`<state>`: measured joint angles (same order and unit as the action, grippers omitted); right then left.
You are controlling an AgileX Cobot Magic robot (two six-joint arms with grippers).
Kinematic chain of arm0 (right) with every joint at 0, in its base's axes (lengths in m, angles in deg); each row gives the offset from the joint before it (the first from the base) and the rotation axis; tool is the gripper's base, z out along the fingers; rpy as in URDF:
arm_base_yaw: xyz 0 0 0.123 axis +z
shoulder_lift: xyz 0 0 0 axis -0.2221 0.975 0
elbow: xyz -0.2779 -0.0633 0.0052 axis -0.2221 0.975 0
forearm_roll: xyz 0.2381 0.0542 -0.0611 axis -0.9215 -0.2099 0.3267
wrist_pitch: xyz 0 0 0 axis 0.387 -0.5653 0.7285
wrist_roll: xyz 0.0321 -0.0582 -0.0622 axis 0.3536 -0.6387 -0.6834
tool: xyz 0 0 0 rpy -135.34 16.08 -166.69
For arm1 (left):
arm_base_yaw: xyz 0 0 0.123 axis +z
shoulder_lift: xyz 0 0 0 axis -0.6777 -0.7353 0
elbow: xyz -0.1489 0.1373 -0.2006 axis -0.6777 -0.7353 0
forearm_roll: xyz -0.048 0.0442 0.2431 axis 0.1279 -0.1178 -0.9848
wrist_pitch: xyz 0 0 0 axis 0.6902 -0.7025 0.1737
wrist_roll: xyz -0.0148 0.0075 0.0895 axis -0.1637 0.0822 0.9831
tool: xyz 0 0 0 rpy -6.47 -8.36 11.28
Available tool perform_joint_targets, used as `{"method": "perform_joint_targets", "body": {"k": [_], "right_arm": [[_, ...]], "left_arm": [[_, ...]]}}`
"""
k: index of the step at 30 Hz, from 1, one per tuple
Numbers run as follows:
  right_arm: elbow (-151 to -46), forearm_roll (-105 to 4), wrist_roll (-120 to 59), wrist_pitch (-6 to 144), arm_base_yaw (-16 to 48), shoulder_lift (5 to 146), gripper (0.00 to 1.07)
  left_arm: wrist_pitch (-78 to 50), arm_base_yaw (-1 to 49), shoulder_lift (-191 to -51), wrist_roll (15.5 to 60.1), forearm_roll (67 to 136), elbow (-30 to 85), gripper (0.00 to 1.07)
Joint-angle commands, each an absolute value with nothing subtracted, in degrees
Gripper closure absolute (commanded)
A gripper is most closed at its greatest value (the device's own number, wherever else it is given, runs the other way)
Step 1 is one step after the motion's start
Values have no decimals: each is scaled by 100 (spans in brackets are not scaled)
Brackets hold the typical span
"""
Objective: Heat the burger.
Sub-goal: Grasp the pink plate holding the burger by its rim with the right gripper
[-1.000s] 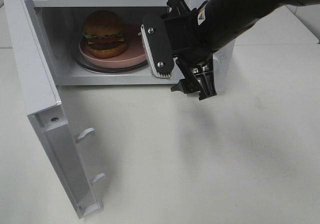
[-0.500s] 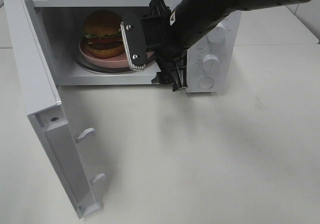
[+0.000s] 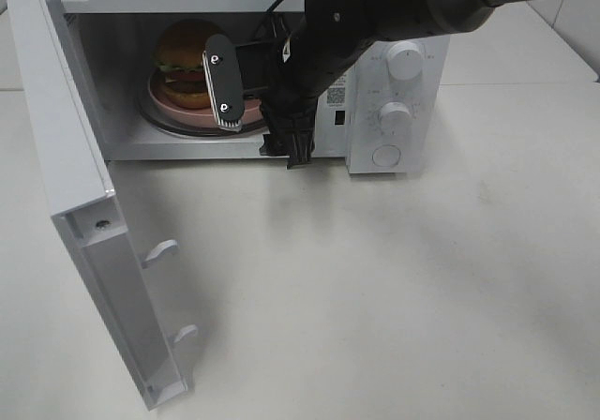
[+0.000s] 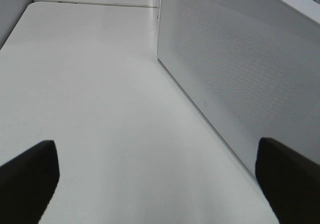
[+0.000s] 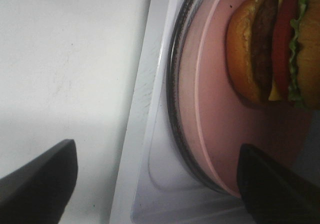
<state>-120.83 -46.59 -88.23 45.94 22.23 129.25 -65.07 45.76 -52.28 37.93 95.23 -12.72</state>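
Observation:
The burger [image 3: 187, 59] stands on a round pink plate [image 3: 183, 111] on the glass turntable inside the open microwave [image 3: 394, 111]. My right gripper [image 3: 258, 120] is open at the mouth of the cavity, just right of and in front of the plate; one finger [image 3: 225, 87] overlaps the burger's right side. In the right wrist view the burger [image 5: 270, 49], the plate [image 5: 215, 114] and the turntable rim [image 5: 174, 109] lie beyond the open right gripper [image 5: 155, 176], which holds nothing. The left gripper [image 4: 157, 176] is open over bare table beside the microwave door [image 4: 235, 74].
The microwave door [image 3: 84, 204] swings out to the left toward the table's front, with two latch hooks [image 3: 164, 249] on its inner face. The control panel with two knobs [image 3: 403, 64] is on the microwave's right. White table [image 3: 394, 289] lies in front.
The right arm has swung left and in toward the cavity, uncovering the control panel; its fingers now stand in front of the plate and burger. The burger and plate have not moved.

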Motion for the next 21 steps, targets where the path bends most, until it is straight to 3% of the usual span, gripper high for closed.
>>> {"method": "perform_joint_targets", "body": {"k": [1, 21], "right_arm": [[-12335, -4613, -8600, 4451, 2218, 13166, 24], [-13630, -4618, -8583, 4130, 2206, 14151, 24]], "left_arm": [[-6444, 4588, -5130, 3765, 9551, -1277, 7], [-6444, 4588, -5130, 3765, 9551, -1277, 7]]}}
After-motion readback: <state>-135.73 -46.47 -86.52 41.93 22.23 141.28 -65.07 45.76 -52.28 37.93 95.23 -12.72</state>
